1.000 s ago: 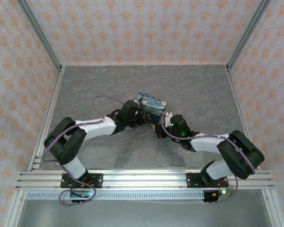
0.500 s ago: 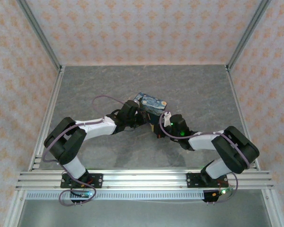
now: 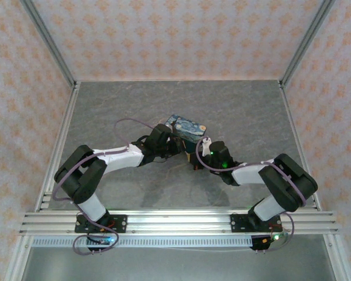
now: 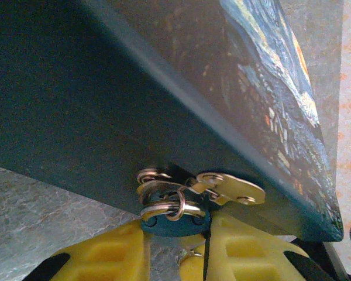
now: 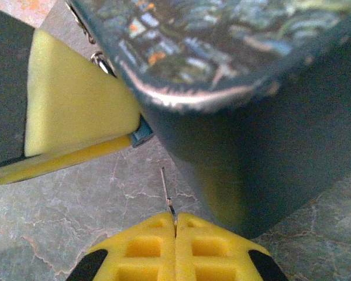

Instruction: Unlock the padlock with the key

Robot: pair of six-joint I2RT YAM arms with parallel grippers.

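The padlock [image 4: 164, 225], a tiny dark-blue body with a silvery shackle, hangs from the brass hasp [image 4: 231, 188] on the front of the blue night-sky box [image 4: 105, 99]. My left gripper [image 4: 176, 235] is shut on the padlock body, one yellow finger on each side. In the right wrist view, my right gripper [image 5: 175, 225] is shut on the key [image 5: 166, 190]. Its thin blade, seen edge-on, points toward the padlock's corner [image 5: 141, 136] beside the left finger [image 5: 76, 99]. A gap of bare table separates key tip and lock. From above, both grippers meet at the box [image 3: 187, 127].
The box [image 5: 251, 117] looms close on the right of the key, its corner nearly over it. The grey marbled table [image 3: 234, 105] stretches around, bounded by aluminium frame rails [image 3: 64, 134] and patterned walls.
The right arm's elbow has swung left and its gripper has edged slightly toward the box. The left arm has held still on the padlock.
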